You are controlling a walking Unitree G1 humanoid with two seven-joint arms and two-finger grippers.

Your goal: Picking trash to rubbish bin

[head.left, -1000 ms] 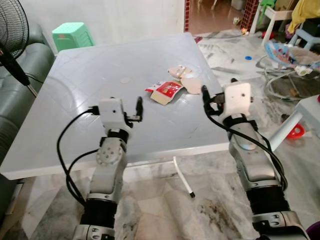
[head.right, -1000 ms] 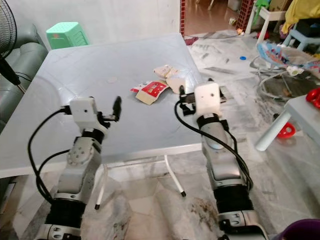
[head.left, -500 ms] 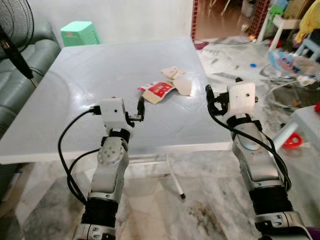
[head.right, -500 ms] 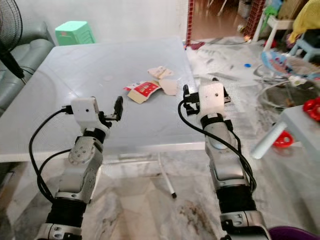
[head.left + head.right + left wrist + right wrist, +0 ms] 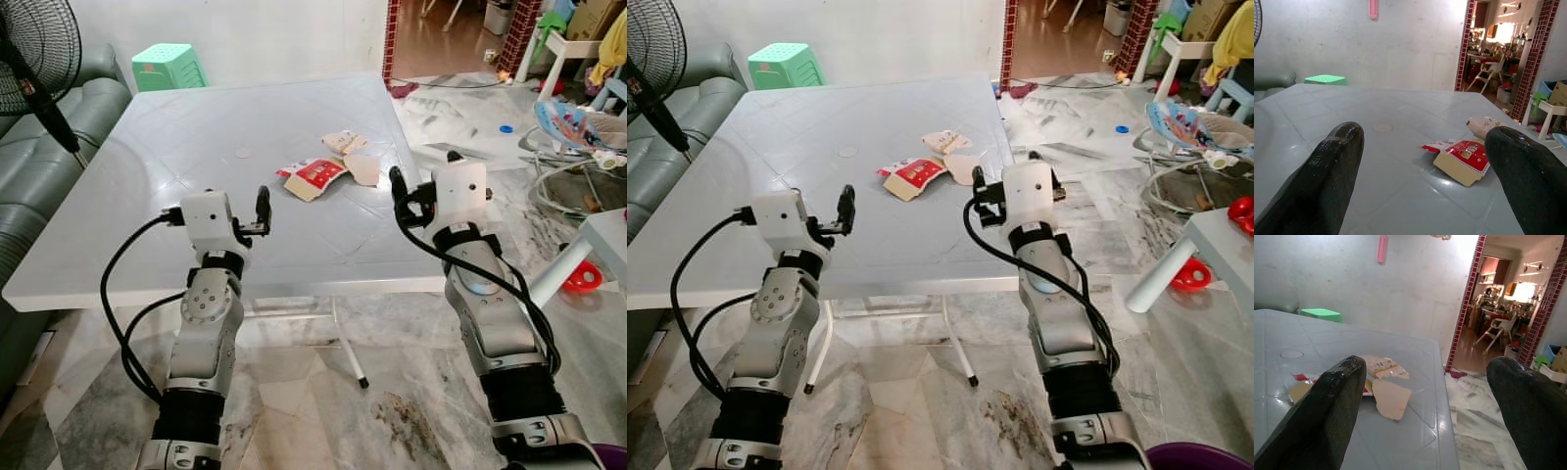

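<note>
A: Where is the trash?

B: On the grey table point(image 5: 147, 186), toward its far right corner. A red and tan carton point(image 5: 315, 178) lies flattened, and just beyond it, nearer the right edge, lie a tan card point(image 5: 365, 169) and a crumpled wrapper point(image 5: 342, 143). The card and the carton look to be touching; the wrapper sits at the far side of both.

A: And the grippers?

B: The left gripper point(image 5: 1422, 171) is raised above the near part of the table, left of the middle, its fingers point(image 5: 1334, 161) spread wide with nothing between them. In its wrist view the carton shows in the gap, well ahead of the tips.

A: The right one?

B: The right gripper point(image 5: 1425, 401) is up by the right edge, close to the near right corner. Its fingers point(image 5: 1327, 401) are also wide apart and hold nothing. The card and wrapper lie ahead of it on the tabletop, apart from the tips.

A: Anything else on the table?

B: A small round mark point(image 5: 243, 153) left of the trash, toward the far edge.

A: Around it?

B: A green stool point(image 5: 168, 67) past the far left corner, a fan point(image 5: 37, 44) and a dark sofa point(image 5: 29, 186) along the left side, and toys and a small white table on the marble floor point(image 5: 294, 392) to the right. I cannot make out a bin.
</note>
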